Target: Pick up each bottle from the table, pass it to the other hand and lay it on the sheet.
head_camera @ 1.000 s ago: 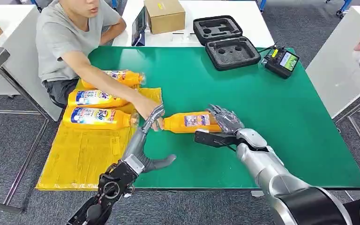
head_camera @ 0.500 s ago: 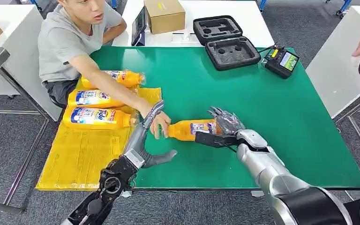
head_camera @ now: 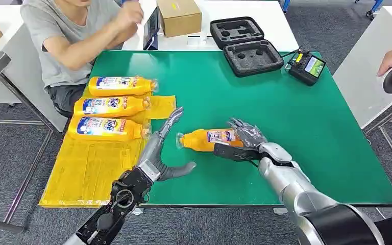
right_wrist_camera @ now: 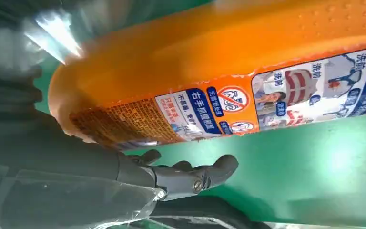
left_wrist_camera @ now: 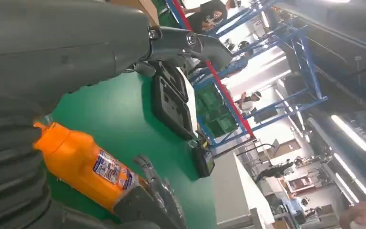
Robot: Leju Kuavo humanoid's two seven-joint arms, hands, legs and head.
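My right hand [head_camera: 245, 137] is open around the base end of an orange bottle [head_camera: 209, 139], its fingers not yet closed, so I don't have it firmly held. In the right wrist view the bottle [right_wrist_camera: 228, 81] lies against my palm with one dark finger [right_wrist_camera: 190, 177] reaching along below it over the green. My left hand [head_camera: 162, 148] holds nothing; its fingers stretch straight out and its thumb sticks off to the side, with the fingertips just beside the bottle's cap but not touching it.

The bottle sits over the middle of the green table [head_camera: 296, 127], well in from every edge. There is bare green all around it, and the near edge lies past my wrists. The yellow sheet [head_camera: 92, 168] starts just beside my left hand, its near half bare and three more bottles [head_camera: 107, 127] lying across its far part.

A second ago a person's hand lay on the cap between my two hands; now that arm [head_camera: 81, 48] is pulled back up by the table's far left corner, and the gap at the cap is open. My left hand has shifted slightly to the right.

The bottle lies on its side, long axis running across the table, cap towards my left hand and the sheet, base in my right palm.
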